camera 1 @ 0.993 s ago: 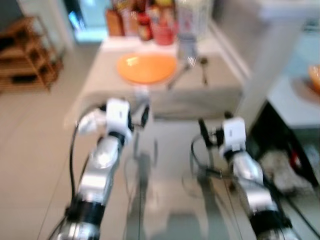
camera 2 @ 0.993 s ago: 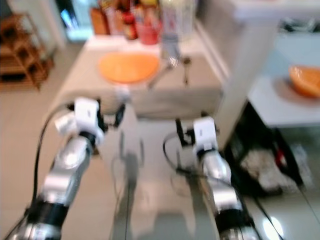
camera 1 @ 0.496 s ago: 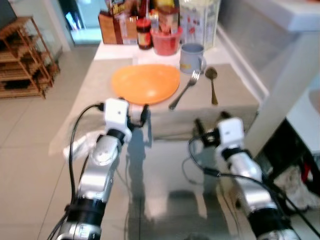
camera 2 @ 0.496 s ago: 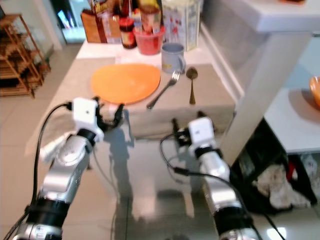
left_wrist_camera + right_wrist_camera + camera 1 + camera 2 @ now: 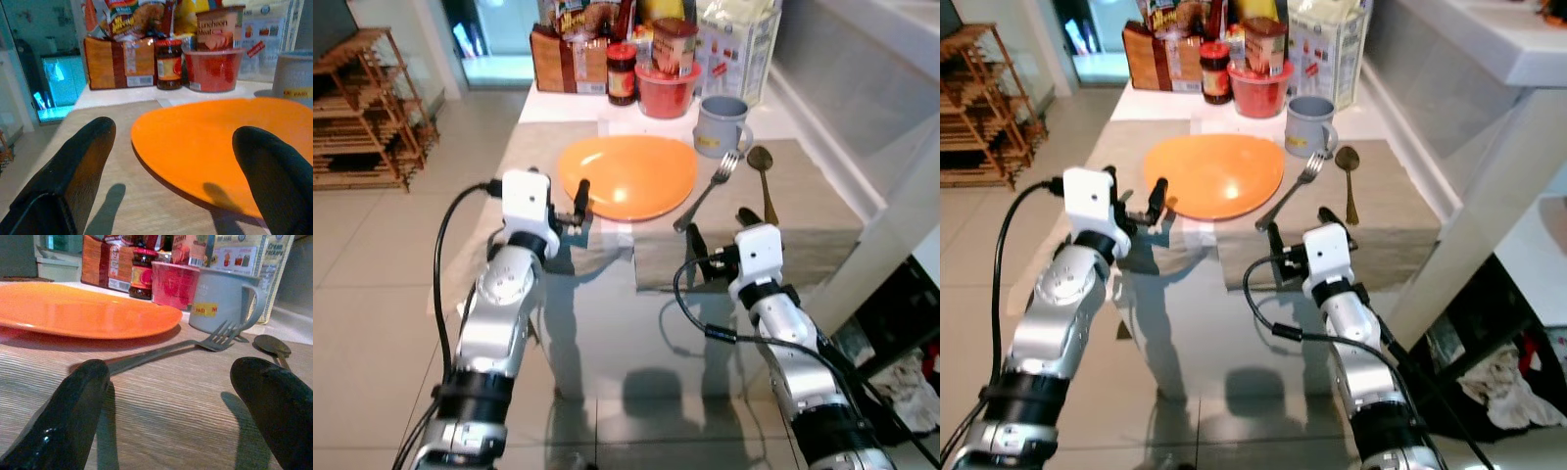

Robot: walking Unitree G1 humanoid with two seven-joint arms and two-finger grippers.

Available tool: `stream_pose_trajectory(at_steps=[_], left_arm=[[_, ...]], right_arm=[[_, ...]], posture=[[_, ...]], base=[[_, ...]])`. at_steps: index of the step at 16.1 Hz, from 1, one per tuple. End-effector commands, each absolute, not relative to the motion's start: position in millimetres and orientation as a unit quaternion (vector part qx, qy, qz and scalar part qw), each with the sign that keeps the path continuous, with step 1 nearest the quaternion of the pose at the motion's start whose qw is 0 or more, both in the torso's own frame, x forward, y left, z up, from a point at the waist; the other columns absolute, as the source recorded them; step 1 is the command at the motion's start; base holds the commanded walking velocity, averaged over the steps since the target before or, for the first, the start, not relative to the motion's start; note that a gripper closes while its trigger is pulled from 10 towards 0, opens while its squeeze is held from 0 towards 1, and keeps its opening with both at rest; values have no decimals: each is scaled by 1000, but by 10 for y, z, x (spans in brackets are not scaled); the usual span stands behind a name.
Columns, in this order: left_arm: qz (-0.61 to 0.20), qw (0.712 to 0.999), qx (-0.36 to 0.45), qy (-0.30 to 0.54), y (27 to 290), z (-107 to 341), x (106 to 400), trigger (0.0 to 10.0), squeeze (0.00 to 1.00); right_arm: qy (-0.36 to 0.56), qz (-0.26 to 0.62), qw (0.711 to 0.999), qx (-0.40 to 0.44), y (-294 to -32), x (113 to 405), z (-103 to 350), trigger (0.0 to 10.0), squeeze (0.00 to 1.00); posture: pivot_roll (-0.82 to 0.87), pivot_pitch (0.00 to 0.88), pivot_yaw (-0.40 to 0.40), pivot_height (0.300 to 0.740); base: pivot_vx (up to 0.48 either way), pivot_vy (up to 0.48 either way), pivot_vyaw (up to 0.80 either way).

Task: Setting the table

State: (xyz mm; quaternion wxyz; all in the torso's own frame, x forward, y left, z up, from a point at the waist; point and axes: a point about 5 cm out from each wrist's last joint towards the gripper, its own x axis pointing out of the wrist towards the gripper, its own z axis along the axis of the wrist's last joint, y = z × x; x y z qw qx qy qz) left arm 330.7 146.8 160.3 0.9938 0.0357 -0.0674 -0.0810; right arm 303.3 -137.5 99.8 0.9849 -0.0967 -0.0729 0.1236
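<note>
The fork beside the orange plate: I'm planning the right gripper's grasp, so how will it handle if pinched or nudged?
The fork looks like thin rigid metal, probably light. Lying flat on the woven placemat, it may slide or pivot when nudged, and its low handle seems hard to pinch.

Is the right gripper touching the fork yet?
Apart. The right wrist view shows the open right gripper above the mat, the fork lying beyond its fingertips.

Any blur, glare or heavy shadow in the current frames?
Both eye views are sharp, with arm shadows and a soft sheen on the floor tiles. Left wrist view: near fingers soft, orange plate clear. Right wrist view: fork crisp, finger shadows on the mat.
</note>
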Motion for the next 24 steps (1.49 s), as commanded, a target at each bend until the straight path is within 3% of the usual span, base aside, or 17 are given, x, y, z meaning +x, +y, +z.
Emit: stream_pose_trajectory(at_steps=[1, 4, 6, 11, 14, 20, 24], left_arm=[[-77, 995, 33, -61, 1507, 1637, 3346, 10000, 0], [-70, 997, 29, -32, 1569, 1629, 3409, 10000, 0], [-82, 996, -22, 25, 1571, 1615, 3518, 10000, 0], [-87, 992, -78, 46, 1615, 1771, 3717, 10000, 0], [-65, 982, -144, 100, 1643, 1778, 3851, 10000, 0], [-33, 971, -175, 159, 1713, 1668, 3927, 10000, 0], [-44, 962, -210, 171, 1613, 1684, 3971, 10000, 0]], right_arm=[[-72, 125, 984, -102, -1368, 3041, 996, 10000, 0], [-72, 126, 984, -101, -1355, 3035, 986, 10000, 0], [-74, 128, 984, -102, -1347, 3026, 988, 10000, 0], [-78, 128, 983, -106, -1348, 3025, 1012, 10000, 0], [-75, 126, 983, -107, -1359, 3007, 997, 10000, 0], [-74, 126, 983, -108, -1372, 2991, 1001, 10000, 0], [-69, 127, 983, -109, -1380, 2976, 986, 10000, 0]], posture=[[-59, 0, 39, 740], [-58, 0, 41, 740], [-60, 0, 41, 740], [-74, 0, 46, 740], [-78, 0, 45, 740], [-87, 0, 45, 740], [-90, 0, 46, 740]], base=[[0, 0, 0], [0, 0, 0], [0, 0, 0], [0, 0, 0], [0, 0, 0], [0, 0, 0], [0, 0, 0]])
